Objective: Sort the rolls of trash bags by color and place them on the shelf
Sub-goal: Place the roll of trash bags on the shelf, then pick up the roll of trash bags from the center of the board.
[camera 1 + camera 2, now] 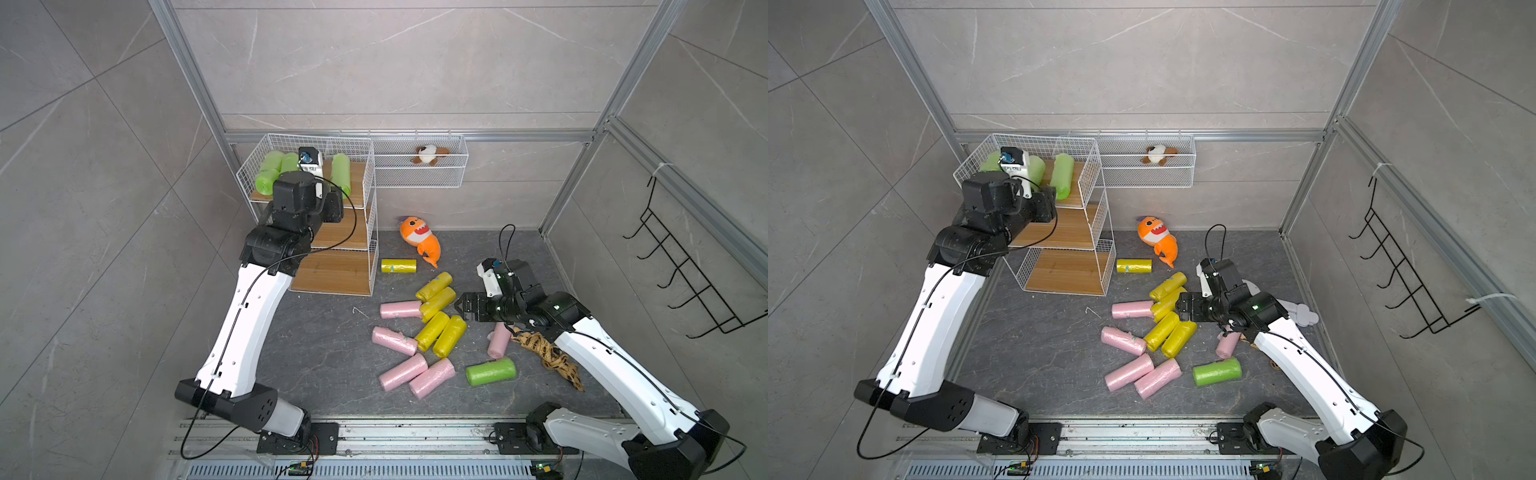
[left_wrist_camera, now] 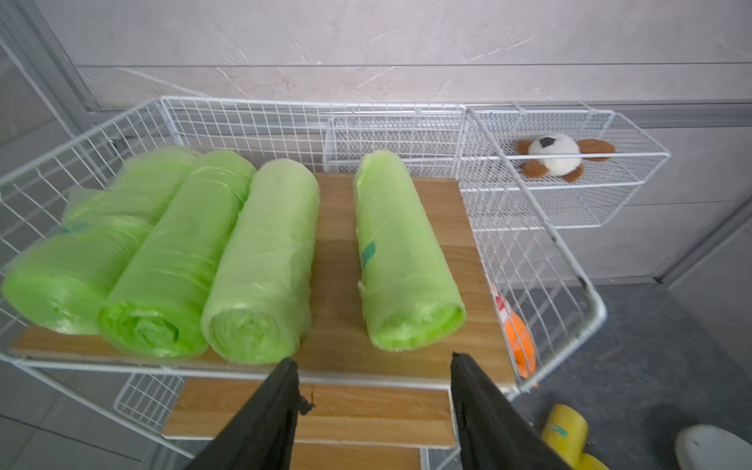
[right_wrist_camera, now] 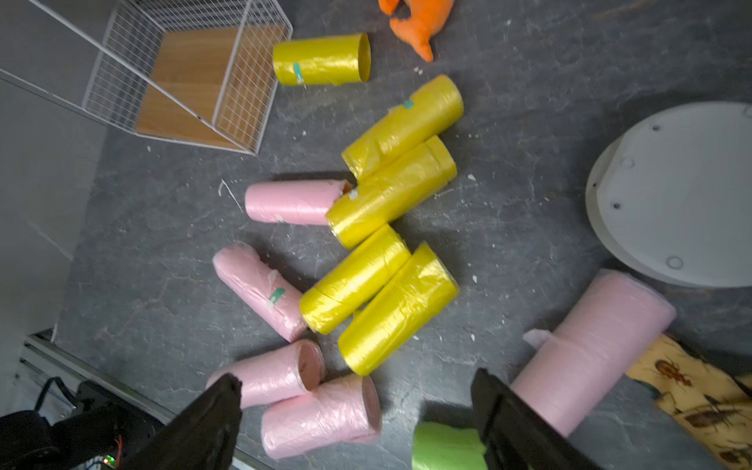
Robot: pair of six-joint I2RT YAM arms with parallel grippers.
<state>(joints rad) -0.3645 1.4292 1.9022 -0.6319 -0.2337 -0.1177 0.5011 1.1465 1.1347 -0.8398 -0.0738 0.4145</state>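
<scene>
The shelf stands at the back left, and several lime green rolls lie on its top board. One of them lies apart from the rest. My left gripper hovers open and empty at the front edge of that top tier. On the dark floor lie several yellow rolls, several pink rolls and one green roll. A single yellow roll lies beside the shelf. My right gripper hangs open above the floor rolls, holding nothing.
An orange plush shark lies on the floor behind the rolls. A white wire basket on the back wall holds a small plush toy. A patterned cloth lies under my right arm, near a white disc. Black hooks hang at right.
</scene>
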